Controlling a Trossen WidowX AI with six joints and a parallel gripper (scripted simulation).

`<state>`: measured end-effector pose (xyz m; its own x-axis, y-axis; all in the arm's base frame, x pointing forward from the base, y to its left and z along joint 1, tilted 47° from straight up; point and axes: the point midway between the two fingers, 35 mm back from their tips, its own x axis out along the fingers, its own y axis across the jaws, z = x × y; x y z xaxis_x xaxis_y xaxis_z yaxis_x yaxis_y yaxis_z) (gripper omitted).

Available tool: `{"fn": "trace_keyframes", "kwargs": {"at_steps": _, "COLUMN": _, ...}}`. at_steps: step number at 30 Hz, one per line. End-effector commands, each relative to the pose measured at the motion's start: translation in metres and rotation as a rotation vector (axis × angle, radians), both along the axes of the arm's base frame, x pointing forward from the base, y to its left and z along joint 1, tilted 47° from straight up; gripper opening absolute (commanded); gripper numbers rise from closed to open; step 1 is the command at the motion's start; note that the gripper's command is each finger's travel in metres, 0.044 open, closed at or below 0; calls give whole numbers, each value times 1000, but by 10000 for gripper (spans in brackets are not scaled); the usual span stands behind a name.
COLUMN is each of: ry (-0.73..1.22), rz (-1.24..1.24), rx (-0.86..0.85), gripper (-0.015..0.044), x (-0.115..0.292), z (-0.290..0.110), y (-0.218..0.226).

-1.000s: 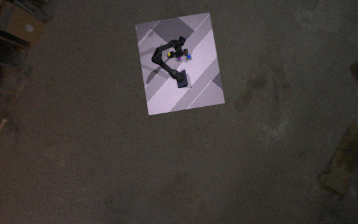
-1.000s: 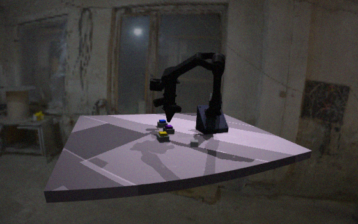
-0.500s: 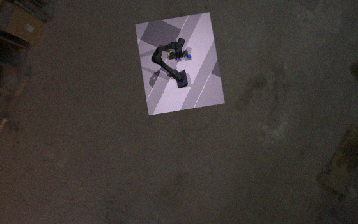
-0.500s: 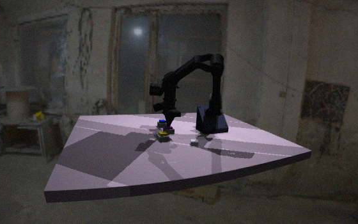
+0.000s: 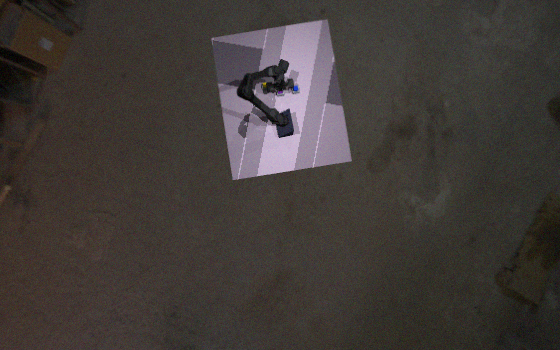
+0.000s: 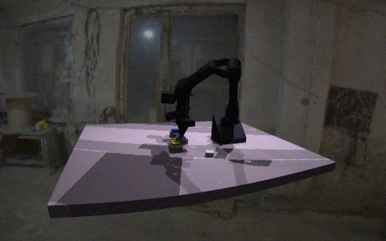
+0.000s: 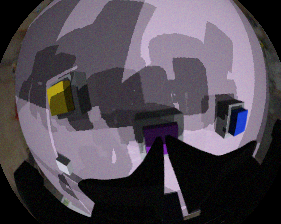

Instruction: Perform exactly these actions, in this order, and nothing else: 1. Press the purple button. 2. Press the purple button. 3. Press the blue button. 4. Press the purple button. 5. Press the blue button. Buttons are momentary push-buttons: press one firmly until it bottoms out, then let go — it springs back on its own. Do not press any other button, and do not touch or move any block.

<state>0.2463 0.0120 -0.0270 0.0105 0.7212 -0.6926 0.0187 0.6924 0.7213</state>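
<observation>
The purple button [image 5: 280, 93] [image 6: 184, 138] [image 7: 160, 131] sits in a grey housing between the other two buttons. My gripper [image 6: 182, 136] [image 7: 163, 140] is shut and empty, pointing down, with its tips at the purple cap, touching it or very nearly so. The tips cover part of the cap in the wrist view, and how far it is pressed in cannot be told. The blue button [image 5: 295, 88] [image 6: 175, 131] [image 7: 239, 122] stands to the right in the wrist view, apart from the fingers, with its cap raised.
A yellow button [image 5: 264, 85] [image 6: 176, 143] [image 7: 60, 98] stands on the other side of the purple one, left in the wrist view. A small pale block [image 6: 209, 153] [image 7: 63, 166] lies on the table [image 5: 319, 145] [image 6: 116, 200] nearer the arm's base [image 5: 285, 131] [image 6: 230, 134].
</observation>
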Motion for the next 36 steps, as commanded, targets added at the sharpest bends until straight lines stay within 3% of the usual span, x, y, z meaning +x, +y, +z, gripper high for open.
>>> {"fn": "trace_keyframes", "kwargs": {"at_steps": 1, "ry": 7, "rz": 0, "rx": 4, "gripper": 20, "x": -2, "z": -1, "y": 2}}
{"fn": "trace_keyframes", "kwargs": {"at_steps": 11, "ry": 8, "rz": 0, "rx": 3, "gripper": 20, "x": -2, "z": 23, "y": -24}}
{"fn": "trace_keyframes", "kwargs": {"at_steps": 36, "ry": 7, "rz": 0, "rx": 4, "gripper": 20, "x": -2, "z": -1, "y": 2}}
